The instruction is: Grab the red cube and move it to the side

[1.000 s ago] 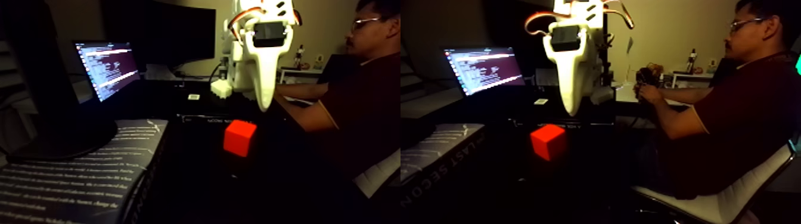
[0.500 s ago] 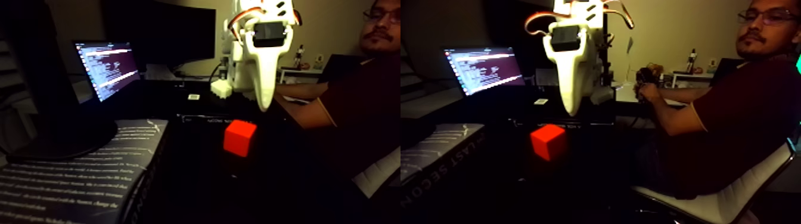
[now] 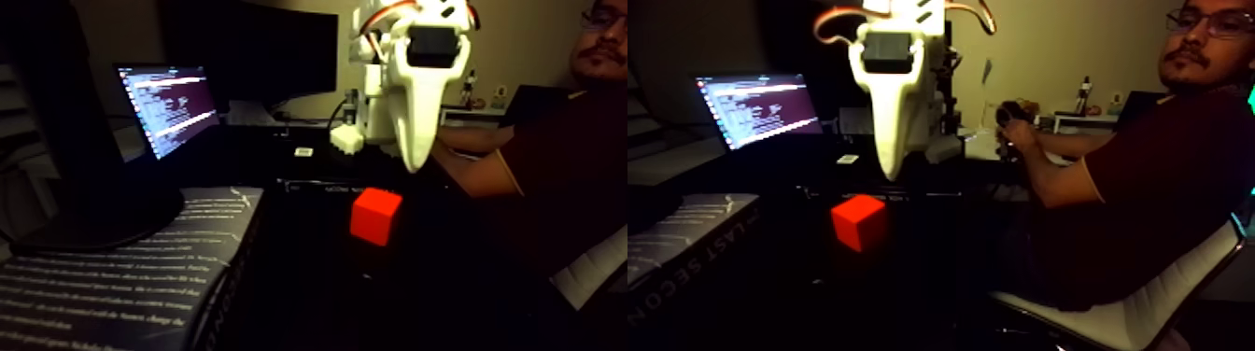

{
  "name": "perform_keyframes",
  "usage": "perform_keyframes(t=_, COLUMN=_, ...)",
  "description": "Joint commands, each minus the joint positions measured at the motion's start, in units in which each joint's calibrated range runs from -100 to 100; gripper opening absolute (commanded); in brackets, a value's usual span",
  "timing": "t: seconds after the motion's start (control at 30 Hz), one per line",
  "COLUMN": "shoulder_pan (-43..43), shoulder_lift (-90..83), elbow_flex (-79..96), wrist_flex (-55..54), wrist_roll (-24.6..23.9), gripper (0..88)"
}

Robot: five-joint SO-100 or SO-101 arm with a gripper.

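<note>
White pincer point(image 3: 414, 166) slightly higher vs earlier, red cube point(image 3: 375, 216) unmoved.

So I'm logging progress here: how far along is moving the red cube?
Nothing looks done yet: the red cube sits alone on the dark table. In hand: the white gripper hangs above it, apart, fingers pointing down. Whether they are open or shut cannot be told. Left: descend, grasp, and carry the cube aside.
</note>
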Motion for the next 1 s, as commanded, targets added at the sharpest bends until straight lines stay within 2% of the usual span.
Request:
perform_keyframes(t=0.0, shoulder_pan=0.3, shoulder_lift=7.1, elbow_flex=-7.3, wrist_flex=-1.3, wrist_roll=3.6, gripper=0.7)
perform_keyframes(t=0.17, shoulder_pan=0.3, shoulder_lift=16.6, elbow_flex=-17.5, wrist_flex=-0.4, wrist_roll=9.5, gripper=0.7)
perform_keyframes(t=0.33, shoulder_pan=1.4, shoulder_lift=25.4, elbow_flex=-25.1, wrist_flex=0.3, wrist_roll=19.3, gripper=0.6)
perform_keyframes(t=0.57, shoulder_pan=2.7, shoulder_lift=35.6, elbow_flex=-34.1, wrist_flex=10.6, wrist_roll=29.1, gripper=0.8)
perform_keyframes(t=0.67, shoulder_pan=2.8, shoulder_lift=39.6, elbow_flex=-36.9, wrist_flex=14.2, wrist_roll=31.0, gripper=0.8)
perform_keyframes(t=0.83, shoulder_pan=2.7, shoulder_lift=44.9, elbow_flex=-40.8, wrist_flex=17.0, wrist_roll=31.3, gripper=1.5)
perform_keyframes(t=0.97, shoulder_pan=3.3, shoulder_lift=48.6, elbow_flex=-41.7, wrist_flex=16.6, wrist_roll=31.3, gripper=9.8)
